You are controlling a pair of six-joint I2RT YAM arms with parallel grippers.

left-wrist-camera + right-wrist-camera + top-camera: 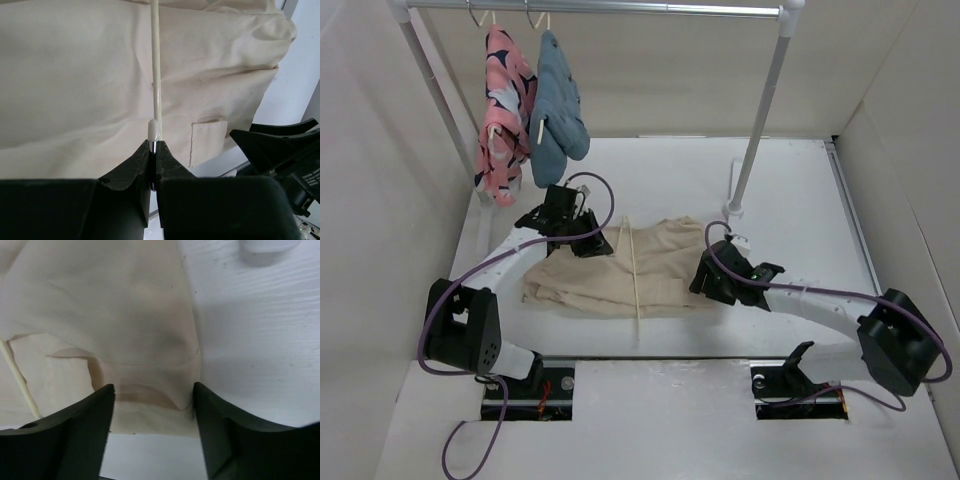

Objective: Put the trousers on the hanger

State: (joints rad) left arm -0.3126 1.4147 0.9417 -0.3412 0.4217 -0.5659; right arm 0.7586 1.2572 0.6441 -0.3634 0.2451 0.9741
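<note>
The beige trousers (pixel 650 270) lie flat and wrinkled on the white table. The thin cream hanger (pixel 633 280) rests across them as a slim rod. My left gripper (pixel 606 241) is at the trousers' back edge, just left of the middle. In the left wrist view it (pixel 154 148) is shut on the hanger's (pixel 156 75) end, where a cream tip meets a metal piece, with the trousers (pixel 75 80) spread beyond. My right gripper (pixel 705 282) stands open at the trousers' right edge. In the right wrist view the edge of the trousers (pixel 145 330) lies between its (pixel 153 402) fingers, with no grip on it.
A grey rail (pixel 600 8) runs across the back, with a pink patterned garment (pixel 505 110) and a blue garment (pixel 558 110) hanging from it at the left. The rail's right post (pixel 760 120) stands just behind my right gripper. Walls close in on both sides.
</note>
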